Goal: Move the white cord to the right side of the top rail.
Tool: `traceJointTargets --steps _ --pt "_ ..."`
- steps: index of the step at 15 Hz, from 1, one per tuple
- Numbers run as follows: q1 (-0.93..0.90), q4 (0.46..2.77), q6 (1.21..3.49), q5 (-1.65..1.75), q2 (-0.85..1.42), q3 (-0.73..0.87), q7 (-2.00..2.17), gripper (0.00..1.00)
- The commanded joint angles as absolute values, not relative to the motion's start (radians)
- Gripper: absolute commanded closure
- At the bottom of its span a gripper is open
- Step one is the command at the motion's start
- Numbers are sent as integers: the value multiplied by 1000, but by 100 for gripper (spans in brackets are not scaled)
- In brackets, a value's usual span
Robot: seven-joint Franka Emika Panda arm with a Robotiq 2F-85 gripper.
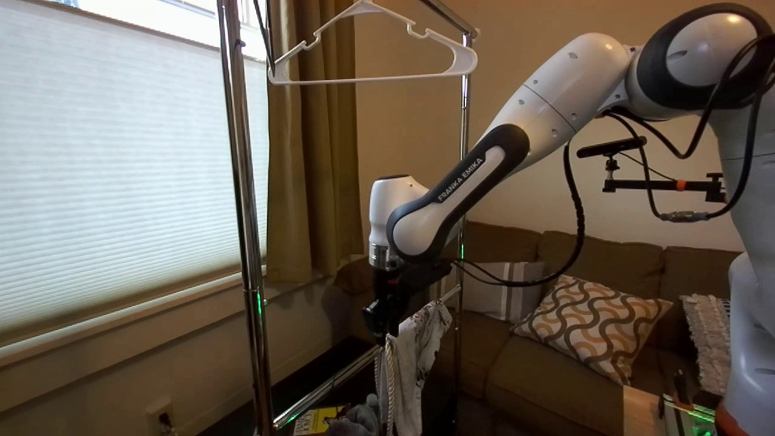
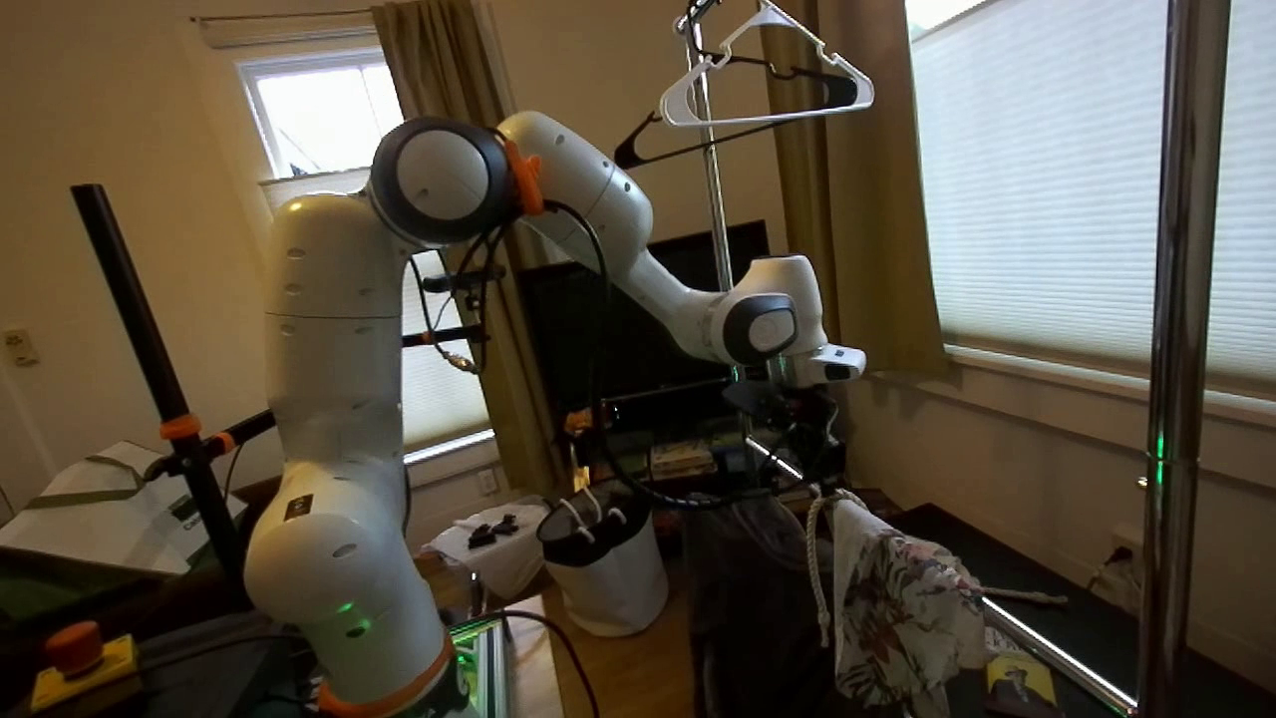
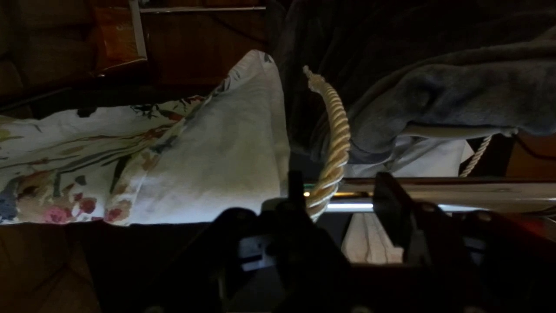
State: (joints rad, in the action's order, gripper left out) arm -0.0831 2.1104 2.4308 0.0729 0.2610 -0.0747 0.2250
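Note:
The white cord, a twisted rope, hangs over the rack's lower crossbar (image 1: pixel 327 387) beside a floral cloth (image 2: pixel 902 608). It shows in both exterior views (image 1: pixel 390 387) (image 2: pixel 817 573) and, with its knotted end, in the wrist view (image 3: pixel 339 134). My gripper (image 1: pixel 384 336) points down just above the crossbar; it also shows in the wrist view (image 3: pixel 341 189). Its fingers are open and apart. The cord passes between them close beside the left finger, with a gap to the right finger; contact is unclear. The silver top rail (image 1: pixel 445 12) is partly in view, high above the gripper.
A white hanger (image 1: pixel 375 79) and a black hanger (image 2: pixel 698 145) hang at the top of the rack. Chrome uprights (image 1: pixel 242 181) (image 2: pixel 1181 349) stand at its sides. Dark clothing (image 2: pixel 748 588) hangs near the cord. A white basket (image 2: pixel 608 588) and a sofa (image 1: pixel 545 387) stand nearby.

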Motion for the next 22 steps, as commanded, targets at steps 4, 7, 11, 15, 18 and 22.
traceJointTargets --steps 4,7,11,15,18,22 --pt "-98 2045 2436 36 343 -59 243 56" --pt "-103 2045 2440 43 339 -56 255 78" --pt "-109 2049 2447 50 326 -51 263 100" --pt "-102 2099 2522 34 275 -61 237 97" --pt "-93 2219 2731 31 163 -49 251 97" --pt "-85 2428 2941 76 1 17 407 97"
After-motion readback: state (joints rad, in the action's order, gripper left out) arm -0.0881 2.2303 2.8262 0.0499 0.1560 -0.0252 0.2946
